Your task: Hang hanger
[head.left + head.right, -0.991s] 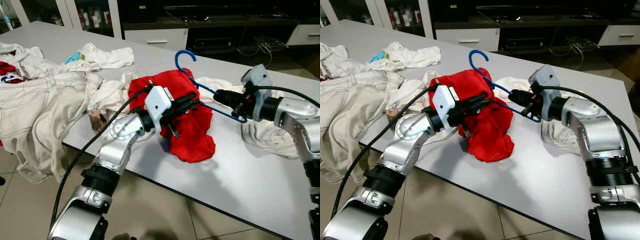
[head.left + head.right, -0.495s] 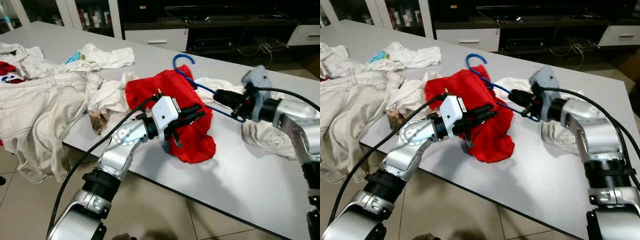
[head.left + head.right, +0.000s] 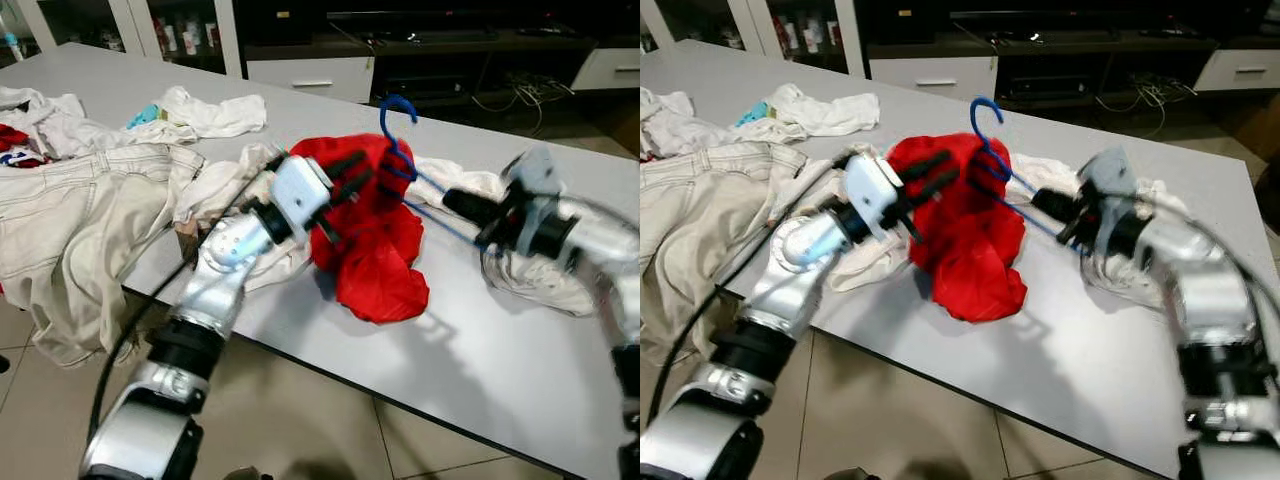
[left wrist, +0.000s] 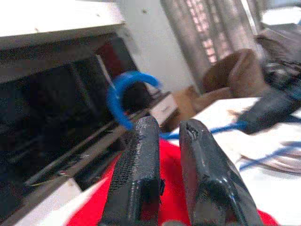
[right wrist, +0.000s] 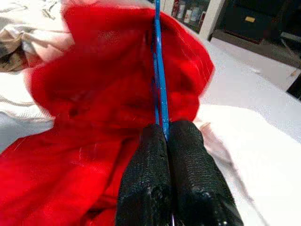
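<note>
A blue wire hanger has its hook standing up over a red garment that is heaped on the grey table. My right gripper is to the garment's right and is shut on the hanger's upper wire, which the right wrist view shows pinched between the fingertips. My left gripper lies against the garment's upper left, pointing toward the hook. In the left wrist view its fingers stand a narrow gap apart, with nothing between the tips and red cloth beneath them.
Pale trousers hang over the table's left edge. White clothes lie at the back left. A white cloth is under my right arm. A low dark cabinet stands behind the table.
The hanger and red garment have shifted right and the hook now stands higher. My left gripper swung up from the garment's front to its top left. The right arm moved slightly to the right.
</note>
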Controlling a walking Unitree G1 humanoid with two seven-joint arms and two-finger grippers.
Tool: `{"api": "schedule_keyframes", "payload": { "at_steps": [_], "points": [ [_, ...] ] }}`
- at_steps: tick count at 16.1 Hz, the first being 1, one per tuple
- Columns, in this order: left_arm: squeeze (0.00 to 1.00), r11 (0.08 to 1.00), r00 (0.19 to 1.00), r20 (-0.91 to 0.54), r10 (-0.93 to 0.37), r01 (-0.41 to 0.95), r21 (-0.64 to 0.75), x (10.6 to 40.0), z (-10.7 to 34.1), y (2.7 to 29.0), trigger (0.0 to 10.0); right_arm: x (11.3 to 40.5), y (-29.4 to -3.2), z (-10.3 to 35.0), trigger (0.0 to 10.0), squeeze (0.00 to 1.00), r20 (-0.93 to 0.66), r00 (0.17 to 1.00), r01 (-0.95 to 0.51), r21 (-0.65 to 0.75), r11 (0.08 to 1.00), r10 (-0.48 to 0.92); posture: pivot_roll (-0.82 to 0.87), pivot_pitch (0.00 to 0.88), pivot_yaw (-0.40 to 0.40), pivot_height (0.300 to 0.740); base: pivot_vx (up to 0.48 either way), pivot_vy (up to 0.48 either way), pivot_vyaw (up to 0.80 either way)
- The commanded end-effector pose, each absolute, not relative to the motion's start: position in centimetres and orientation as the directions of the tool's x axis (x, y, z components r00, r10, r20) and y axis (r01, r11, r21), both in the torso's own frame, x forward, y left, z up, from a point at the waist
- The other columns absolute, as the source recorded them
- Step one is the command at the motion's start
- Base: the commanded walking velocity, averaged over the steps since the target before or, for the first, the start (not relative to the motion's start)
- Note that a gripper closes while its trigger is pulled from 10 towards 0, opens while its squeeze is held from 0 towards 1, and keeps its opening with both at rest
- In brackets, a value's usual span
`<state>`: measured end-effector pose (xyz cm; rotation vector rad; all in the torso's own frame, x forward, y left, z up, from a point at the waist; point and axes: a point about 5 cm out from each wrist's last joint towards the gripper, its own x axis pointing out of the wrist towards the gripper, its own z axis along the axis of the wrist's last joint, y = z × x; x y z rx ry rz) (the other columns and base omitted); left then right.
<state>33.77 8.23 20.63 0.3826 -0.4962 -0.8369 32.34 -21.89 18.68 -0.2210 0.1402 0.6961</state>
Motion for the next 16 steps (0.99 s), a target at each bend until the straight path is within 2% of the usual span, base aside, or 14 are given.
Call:
{"api": "schedule_keyframes", "payload": {
  "at_steps": [1, 4, 5, 9, 12, 15, 16],
  "points": [
    [1.00, 0.607, 0.577, 0.241, -0.780, 0.607, 0.512, 34.0, 20.4, 8.4, 10.0, 32.4, -21.9, 19.6, 10.0, 0.00, -0.150, 0.766, -0.643, -0.178, 0.744, 0.626, -0.09, 0.000, 0.027, 0.740, 0.000, 0.000, 0.00],
    [1.00, 0.573, 0.571, 0.202, -0.796, 0.602, 0.556, 34.0, 19.7, 8.6, 10.0, 32.3, -22.0, 19.5, 10.0, 0.00, -0.128, 0.766, -0.642, -0.189, 0.743, 0.630, -0.09, 0.000, 0.027, 0.740, 0.000, 0.000, 0.00],
    [0.00, 0.571, 0.565, 0.208, -0.799, 0.602, 0.558, 33.9, 19.8, 8.8, 10.0, 32.3, -22.2, 19.5, 10.0, 0.00, -0.114, 0.772, -0.635, -0.194, 0.748, 0.626, -0.08, 0.000, 0.029, 0.740, 0.000, 0.000, 0.00],
    [0.00, 0.583, 0.590, 0.210, -0.779, 0.562, 0.586, 34.5, 20.9, 11.7, 10.0, 32.1, -22.3, 19.2, 10.0, 0.00, -0.075, 0.763, -0.639, -0.235, 0.732, 0.642, -0.08, 0.000, 0.026, 0.740, 0.000, 0.000, 0.00],
    [0.00, 0.583, 0.623, 0.183, -0.761, 0.532, 0.614, 35.1, 22.5, 14.9, 10.0, 31.8, -21.8, 19.0, 10.0, 0.00, 0.014, 0.753, -0.636, -0.239, 0.734, 0.658, -0.07, 0.000, 0.026, 0.740, 0.000, 0.000, 0.00],
    [0.00, 0.498, 0.612, 0.076, -0.787, 0.559, 0.663, 34.9, 22.8, 17.6, 10.0, 31.1, -21.3, 18.8, 10.0, 0.00, 0.057, 0.707, -0.655, -0.323, 0.683, 0.705, -0.07, 0.000, 0.030, 0.740, 0.000, 0.000, 0.00],
    [0.68, 0.497, 0.611, 0.077, -0.788, 0.558, 0.665, 34.9, 22.8, 17.7, 10.0, 31.1, -21.4, 19.0, 10.0, 0.00, 0.067, 0.702, -0.652, -0.341, 0.678, 0.709, -0.07, 0.000, 0.030, 0.740, 0.000, 0.000, 0.00]
  ]
}}
